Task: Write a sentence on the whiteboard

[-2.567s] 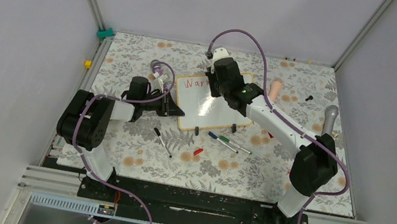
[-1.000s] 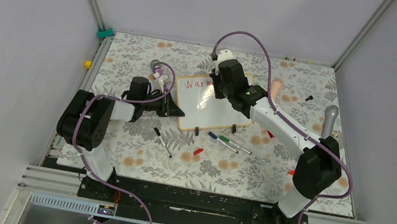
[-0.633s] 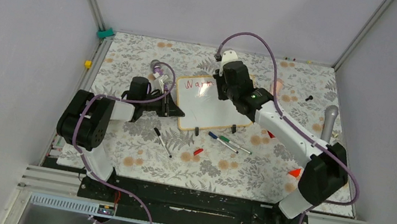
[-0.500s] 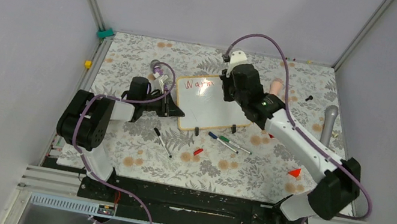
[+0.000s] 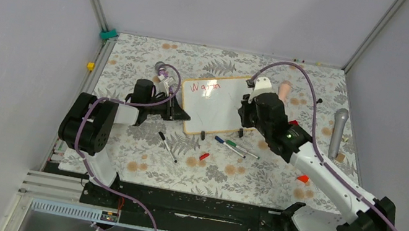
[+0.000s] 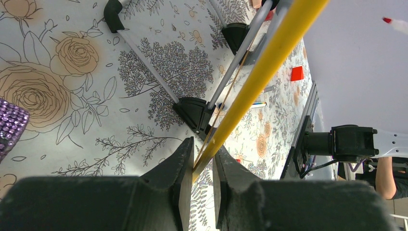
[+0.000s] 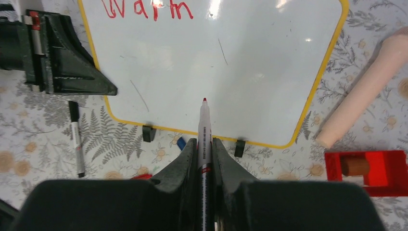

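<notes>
The whiteboard lies tilted on the floral mat, with a yellow-looking frame and black clip feet. The sentence reads "Warm" in red at its top left; it also shows in the right wrist view. My left gripper is shut on the board's left frame edge, its jaws pinching it. My right gripper is shut on a red marker and hovers by the board's right side. The marker's tip points over the board's lower middle, off the surface.
A black marker, a blue marker, a green marker and a red cap lie in front of the board. A peach cylinder, a red block and a microphone lie to the right.
My right arm has swung from the board's top, over the writing, to the right and nearer, lifting the marker. The word still reads "Warm". The left arm has not moved.
</notes>
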{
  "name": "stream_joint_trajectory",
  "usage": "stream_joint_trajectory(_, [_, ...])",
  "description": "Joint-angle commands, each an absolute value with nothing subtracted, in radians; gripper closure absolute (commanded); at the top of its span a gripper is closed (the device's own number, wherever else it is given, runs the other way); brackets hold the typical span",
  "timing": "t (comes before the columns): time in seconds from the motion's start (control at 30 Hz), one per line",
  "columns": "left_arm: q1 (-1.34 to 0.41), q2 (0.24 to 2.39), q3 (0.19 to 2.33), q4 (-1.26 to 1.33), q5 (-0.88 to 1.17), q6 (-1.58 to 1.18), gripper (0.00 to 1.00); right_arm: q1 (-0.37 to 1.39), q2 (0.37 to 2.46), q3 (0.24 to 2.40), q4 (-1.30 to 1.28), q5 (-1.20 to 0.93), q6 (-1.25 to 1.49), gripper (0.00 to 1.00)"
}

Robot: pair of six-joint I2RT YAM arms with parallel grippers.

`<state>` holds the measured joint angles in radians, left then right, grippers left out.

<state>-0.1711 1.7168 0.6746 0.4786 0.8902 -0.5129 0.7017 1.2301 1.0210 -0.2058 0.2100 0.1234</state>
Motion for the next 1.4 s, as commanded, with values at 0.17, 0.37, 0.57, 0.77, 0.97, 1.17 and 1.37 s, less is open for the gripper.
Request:
stream_joint_trajectory(0.17, [-0.173, 1.710, 0.691, 0.449, 0.820, -0.499, 1.00, 0.694, 1.022, 0.925, -0.200, 0.279, 0.290, 1.00])
stream_joint_trajectory(0.37, [-0.174, 1.716, 0.695, 0.448, 0.824, -0.501, 1.00, 0.692, 1.024, 0.843, -0.042, 0.039, 0.217, 1.00])
stream_joint_trajectory(0.57, [-0.175, 1.716, 0.693, 0.454, 0.830, -0.506, 1.00, 0.690, 1.056, 0.899, -0.088, 0.050, 0.273, 1.00])
stream_joint_trajectory(0.77, [-0.177, 1.704, 0.690, 0.443, 0.816, -0.492, 1.00, 0.686, 1.120, 0.991, -0.192, 0.032, 0.274, 1.00])
stream_joint_trajectory(0.97, [-0.180, 1.692, 0.687, 0.438, 0.806, -0.488, 1.00, 0.685, 1.184, 1.069, -0.343, 0.148, 0.463, 1.00])
stream_joint_trajectory(1.17, [-0.187, 1.676, 0.677, 0.415, 0.778, -0.471, 1.00, 0.683, 1.149, 1.034, -0.308, 0.007, 0.613, 1.00])
stream_joint_trajectory(1.37, [-0.188, 1.675, 0.672, 0.418, 0.782, -0.473, 1.00, 0.683, 1.097, 0.945, -0.122, 0.120, 0.449, 1.00])
